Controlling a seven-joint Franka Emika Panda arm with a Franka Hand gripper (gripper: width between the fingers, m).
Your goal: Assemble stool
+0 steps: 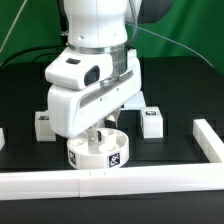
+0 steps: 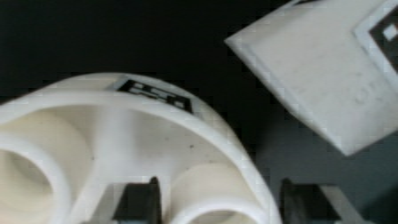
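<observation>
Wrist view: fingers clamped on the seat disc rim, disc on the tabletop just beside the long white rail; I'd confirm a square bite, then move slow and level.

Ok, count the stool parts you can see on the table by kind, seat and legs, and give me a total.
Round seat disc: 1
Blocky legs: 2, the second on the exterior view's right
Total: 3 stool parts in view; the arm may hide others.
</observation>
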